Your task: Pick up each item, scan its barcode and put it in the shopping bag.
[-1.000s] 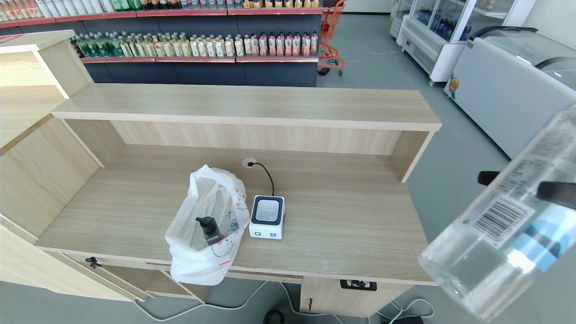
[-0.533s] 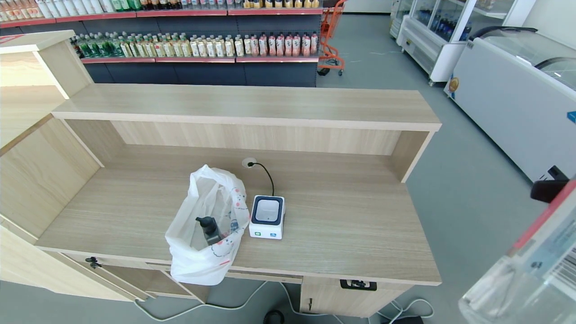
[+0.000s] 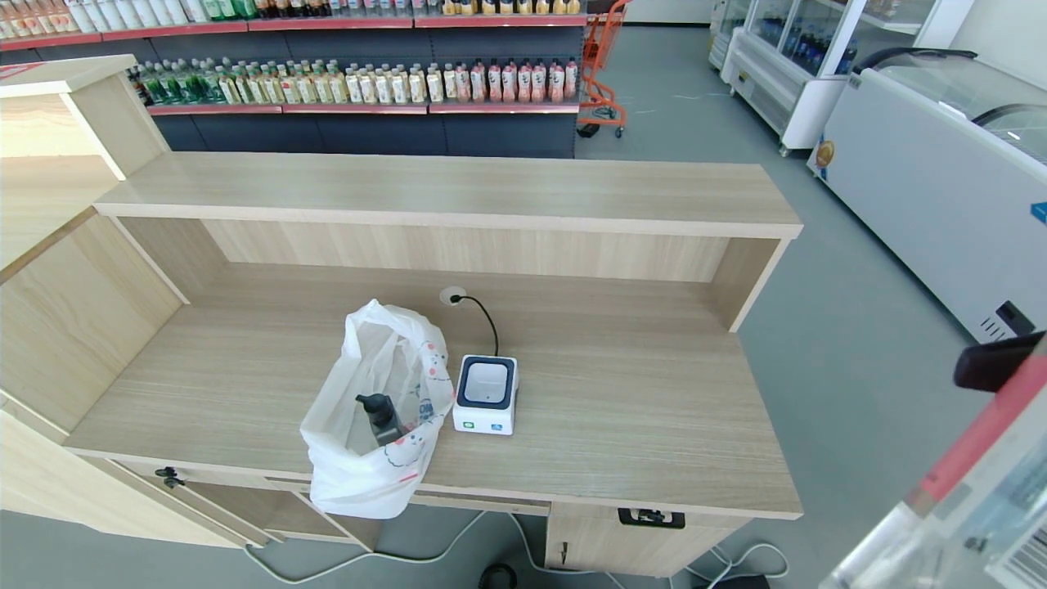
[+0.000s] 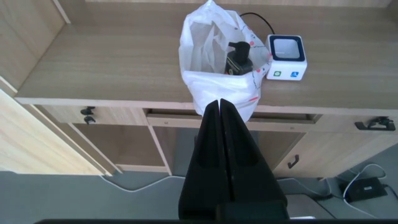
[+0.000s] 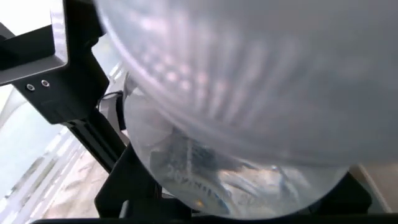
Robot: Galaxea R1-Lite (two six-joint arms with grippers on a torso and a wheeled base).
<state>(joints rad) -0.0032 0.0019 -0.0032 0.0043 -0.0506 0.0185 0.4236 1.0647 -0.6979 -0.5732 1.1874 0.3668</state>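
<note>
Head view: one wooden counter (image 3: 622, 393). On it stands one white shopping bag (image 3: 372, 425), mouth open, with one dark pump bottle (image 3: 379, 417) upright inside. One white scanner (image 3: 486, 394) is just beside the bag, on the robot's right, and one black cable (image 3: 489, 321) runs from it to the back of the counter. At the far right, off the counter, is one clear bottle (image 3: 973, 499) with a red band, tilted, with the right gripper (image 3: 994, 364) clamped on it.

Left wrist view: left gripper (image 4: 219, 143), two fingers pressed together, nothing between them. It hangs in front of the counter edge, below the bag (image 4: 214, 68). One pump bottle (image 4: 238, 59), one scanner (image 4: 287, 48).

Right wrist view: one clear bottle (image 5: 236, 93) close up, black fingers (image 5: 74, 93) around it.
</note>
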